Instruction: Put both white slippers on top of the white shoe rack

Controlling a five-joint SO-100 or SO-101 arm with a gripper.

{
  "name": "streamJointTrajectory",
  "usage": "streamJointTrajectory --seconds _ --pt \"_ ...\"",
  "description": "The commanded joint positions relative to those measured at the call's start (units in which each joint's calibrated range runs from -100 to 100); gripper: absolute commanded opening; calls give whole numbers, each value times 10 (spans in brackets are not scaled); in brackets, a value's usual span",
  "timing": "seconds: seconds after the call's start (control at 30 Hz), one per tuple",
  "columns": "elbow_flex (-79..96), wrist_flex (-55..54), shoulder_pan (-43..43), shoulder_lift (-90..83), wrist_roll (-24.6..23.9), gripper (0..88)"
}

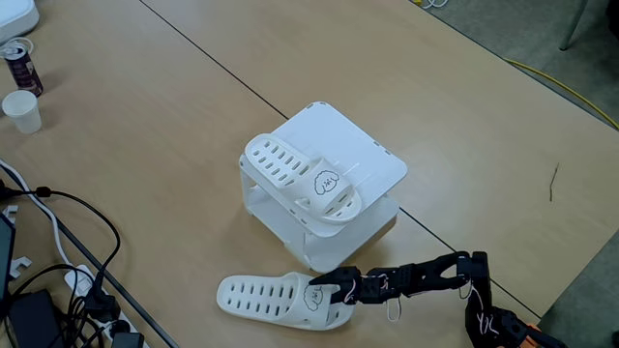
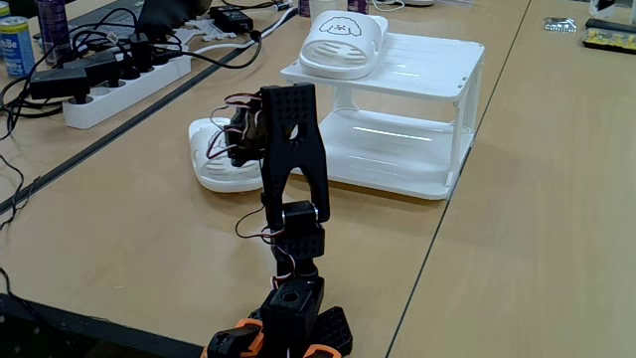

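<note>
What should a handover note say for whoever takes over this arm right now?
Gripper: at the strap of the white plastic slide slipper on the table; whether it is shut on it, I cannot tell.
The other white slotted slipper lies on the flat top of the boxy white plastic two-level shoe rack, along one edge.
Done: one slipper is up on the rack.
Left: lift the table slipper, which lies beside the rack's base, and set it on the free part of the top.

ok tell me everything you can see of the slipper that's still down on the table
The slipper on the table is white, plastic-looking, with a slotted footbed and a small cartoon face on its strap. It lies flat, sole down, beside the white shoe rack, apart from it. The gripper is at its strap end; whether it grips is unclear.
</note>
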Motion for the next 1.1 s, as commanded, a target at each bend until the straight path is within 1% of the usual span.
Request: streamJointTrajectory --seconds 0.0,0.27,0.33,0.47,0.57,0.8,1.07 --pt "-39 -16 -10 -15 4 279" --pt "-45 -16 -45 -12 4 273" --pt "-46 -16 -51 -12 4 226" --pt "-46 -16 -51 -12 4 78" --pt "-46 -16 -50 -12 4 8" --pt "-60 -16 -45 -19 4 8" --pt "-226 -12 -83 -27 4 8"
